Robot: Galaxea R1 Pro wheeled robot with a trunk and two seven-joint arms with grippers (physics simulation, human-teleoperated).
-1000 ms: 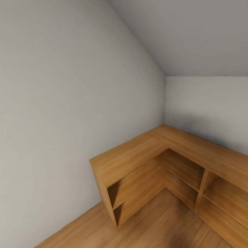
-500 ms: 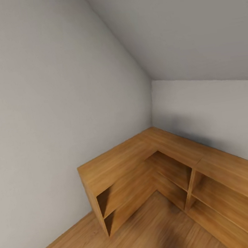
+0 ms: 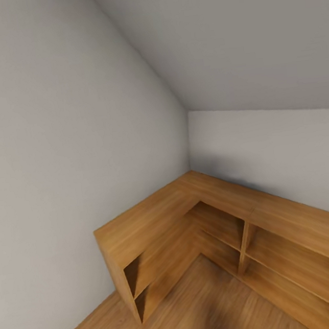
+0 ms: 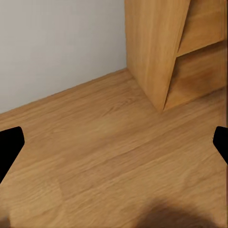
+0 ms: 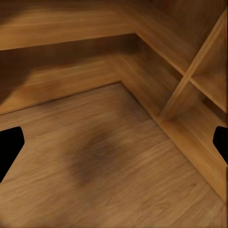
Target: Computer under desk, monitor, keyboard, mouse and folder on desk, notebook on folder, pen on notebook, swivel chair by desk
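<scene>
Staring at a corner wooden shelf unit [image 3: 202, 221], both hands spread apart and empty: left hand [image 4: 114, 142], right hand [image 5: 114, 142]. Going by this, nothing's sorted yet.

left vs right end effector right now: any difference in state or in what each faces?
The left end effector faces wood floor with a grey wall and the end panel of the shelf unit beyond; the right end effector faces floor at the shelf unit's inner corner, which looks dimmer and has a dark shadow patch. Shared: both are open, fingertips wide apart, holding nothing.

No readable text anywhere (plain wooden shelving [image 3: 156, 222]; bare grey walls [image 3: 54, 147]).
</scene>
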